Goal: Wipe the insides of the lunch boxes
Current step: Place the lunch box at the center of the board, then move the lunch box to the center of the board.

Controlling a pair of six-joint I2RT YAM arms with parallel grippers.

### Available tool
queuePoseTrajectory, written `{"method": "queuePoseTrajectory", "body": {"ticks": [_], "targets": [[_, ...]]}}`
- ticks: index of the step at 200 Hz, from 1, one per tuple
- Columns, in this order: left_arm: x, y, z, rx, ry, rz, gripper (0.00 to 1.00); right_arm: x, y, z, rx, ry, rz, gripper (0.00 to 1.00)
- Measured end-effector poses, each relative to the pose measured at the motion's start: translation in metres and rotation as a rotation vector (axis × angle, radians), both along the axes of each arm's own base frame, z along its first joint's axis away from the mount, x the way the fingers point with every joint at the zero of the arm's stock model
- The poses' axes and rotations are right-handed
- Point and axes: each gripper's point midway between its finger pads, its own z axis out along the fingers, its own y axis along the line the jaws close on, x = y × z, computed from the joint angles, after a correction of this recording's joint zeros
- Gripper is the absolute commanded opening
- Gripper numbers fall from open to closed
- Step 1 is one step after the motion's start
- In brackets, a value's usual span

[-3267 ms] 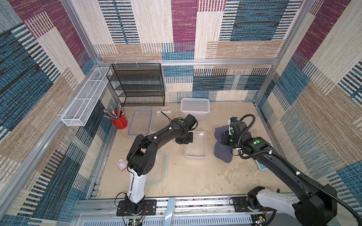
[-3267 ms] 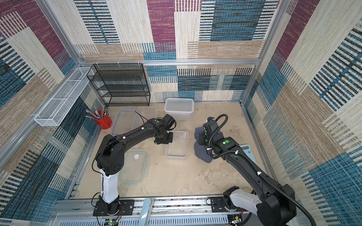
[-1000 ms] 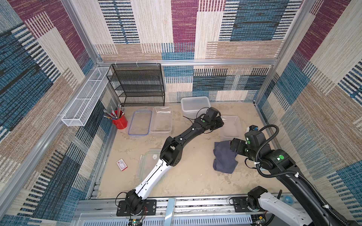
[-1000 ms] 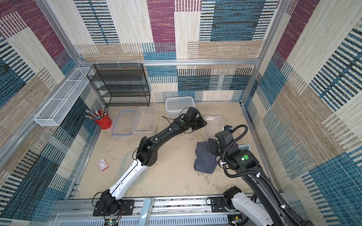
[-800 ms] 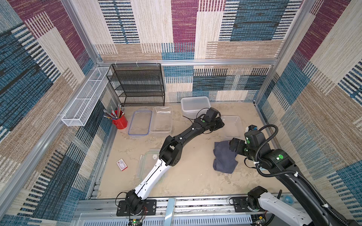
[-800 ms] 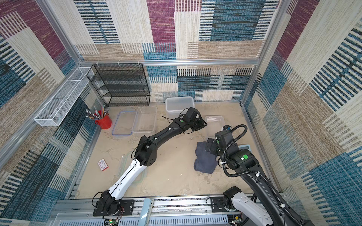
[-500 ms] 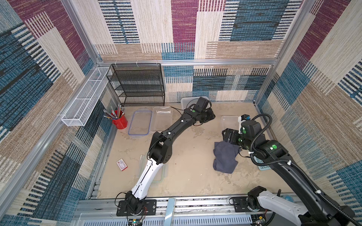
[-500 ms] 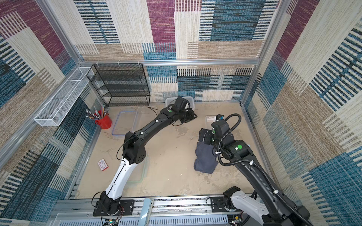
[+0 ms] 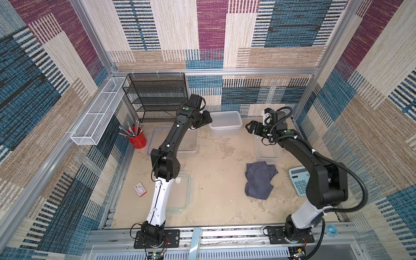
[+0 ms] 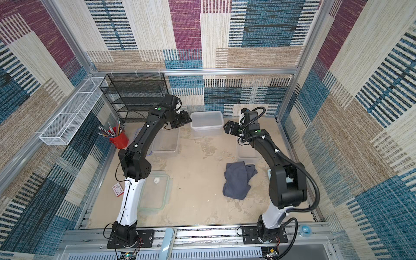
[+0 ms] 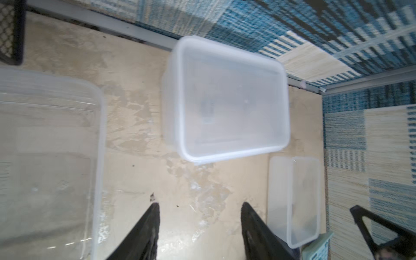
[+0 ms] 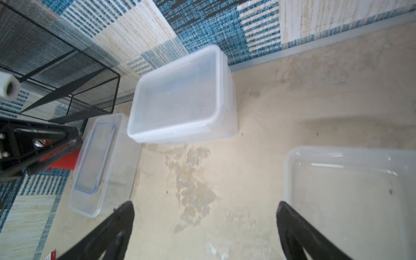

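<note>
Cloth [image 9: 258, 180] lies loose and crumpled on the counter [image 9: 220, 202] near the right edge, just in front of the small box [image 9: 267, 153], and neither arm has it, so by my reading no wiping is under way at this instant and the cloth has to be picked up before any box can be cleaned. All three boxes stand mouth up with nothing covering them, which leaves their insides reachable from above: the deep box [image 9: 225, 120] against the middle of the back edge, the shallow box [image 9: 189, 144] toward the back-left corner in front of the rack [image 9: 157, 96], and the small box along the right edge. The blue lid [image 9: 157, 140] lies just beside the shallow box, and the green lid [image 9: 183, 195] sits toward the front-left corner under the left arm, both out of the wiping path. The left gripper [image 9: 207, 119] hangs raised over the far end of the shallow box, just beside the deep box; its wrist view shows the jaws apart with only bare counter between them, touching nothing. The right gripper [image 9: 250, 127] hovers over bare counter between the deep box and the small box, jaws spread wide and empty. Both point toward the deep box, so it looks the likely next one to handle.
</note>
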Motion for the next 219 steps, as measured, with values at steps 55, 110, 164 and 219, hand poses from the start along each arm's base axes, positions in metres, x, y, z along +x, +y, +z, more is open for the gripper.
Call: {"method": "queuePoseTrajectory", "body": {"ticks": [55,110,164,219], "targets": [[0.031,0.010,-0.038,-0.038,0.004,0.019,0.75,0.083,-0.001,-0.015,0.082,-0.059,0.071,0.99],[0.065,0.002,-0.057,-0.093,-0.085,0.035,0.78,0.149,0.000,-0.035,0.151,-0.096,0.129,0.99],[0.090,0.000,-0.071,-0.150,-0.140,0.088,0.79,0.189,0.011,-0.048,0.240,-0.104,0.170,0.99],[0.107,-0.007,-0.075,-0.225,-0.185,0.121,0.80,0.186,0.022,-0.089,0.360,0.016,0.162,1.00]]}}
